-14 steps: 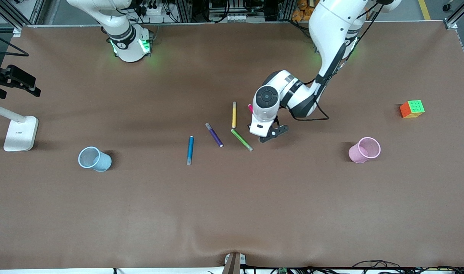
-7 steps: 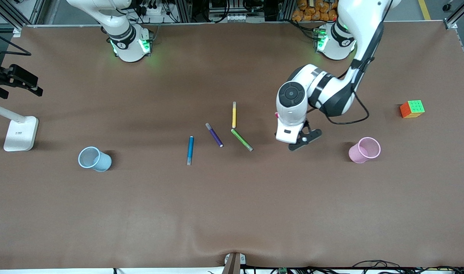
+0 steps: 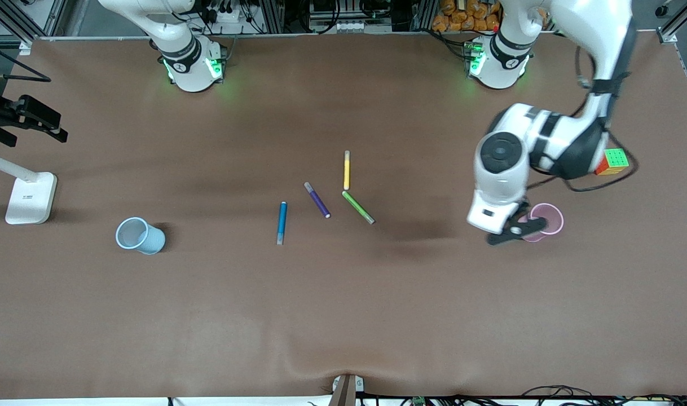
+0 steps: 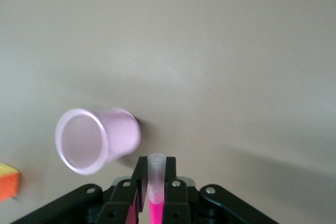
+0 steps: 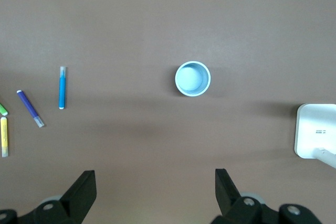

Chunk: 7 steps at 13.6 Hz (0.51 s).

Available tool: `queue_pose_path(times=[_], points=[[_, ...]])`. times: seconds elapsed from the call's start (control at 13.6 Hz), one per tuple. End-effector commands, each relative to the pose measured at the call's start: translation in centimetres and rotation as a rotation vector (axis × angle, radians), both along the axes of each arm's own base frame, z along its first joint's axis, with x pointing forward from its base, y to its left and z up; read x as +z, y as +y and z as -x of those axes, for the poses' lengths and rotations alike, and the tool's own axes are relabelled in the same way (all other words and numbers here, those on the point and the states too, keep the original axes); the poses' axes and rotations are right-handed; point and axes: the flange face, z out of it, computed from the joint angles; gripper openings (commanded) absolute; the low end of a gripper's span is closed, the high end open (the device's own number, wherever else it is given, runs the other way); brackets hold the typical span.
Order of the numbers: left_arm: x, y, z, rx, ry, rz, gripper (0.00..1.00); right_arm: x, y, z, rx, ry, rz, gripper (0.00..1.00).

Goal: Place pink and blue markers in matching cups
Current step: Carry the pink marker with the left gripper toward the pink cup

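My left gripper is up in the air beside the pale pink cup, toward the left arm's end of the table. It is shut on the pink marker, pale cap pointing down, next to the cup's open mouth in the left wrist view. In the front view the hand hides the marker. The blue marker lies on the table, also seen in the right wrist view. The light blue cup stands toward the right arm's end. My right gripper waits open, high over the table.
Purple, yellow and green markers lie mid-table beside the blue one. A colour cube sits farther from the front camera than the pink cup. A white lamp base stands at the right arm's end.
My left gripper has carried the pink marker from beside the yellow and green markers toward the left arm's end, up to the pink cup. The right arm has not moved.
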Motion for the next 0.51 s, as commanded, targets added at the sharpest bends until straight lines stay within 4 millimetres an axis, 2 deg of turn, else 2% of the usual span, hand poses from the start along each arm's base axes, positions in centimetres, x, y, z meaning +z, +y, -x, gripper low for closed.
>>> queue_pose_path(times=[0.0, 0.07, 0.29, 0.37, 0.44], points=[[1.4, 1.4, -0.3, -0.044, -0.046, -0.104, 0.00, -3.5, 4.2, -1.0, 0.078, 0.120, 0.001, 1.00], [1.7, 1.6, -0.4, -0.058, -0.058, -0.124, 0.00, -5.3, 5.6, -1.8, 0.101, 0.156, 0.012, 1.00], [3.0, 5.0, -1.5, -0.087, -0.108, -0.199, 0.00, -8.7, 6.7, -4.1, 0.116, 0.202, 0.001, 1.00], [2.8, 5.7, -1.6, -0.088, -0.116, -0.191, 0.00, -9.6, 7.1, -4.9, 0.120, 0.199, -0.004, 1.00], [2.5, 6.1, -1.7, -0.097, -0.128, -0.178, 0.00, -10.0, 8.4, -5.6, 0.128, 0.167, -0.015, 1.00]])
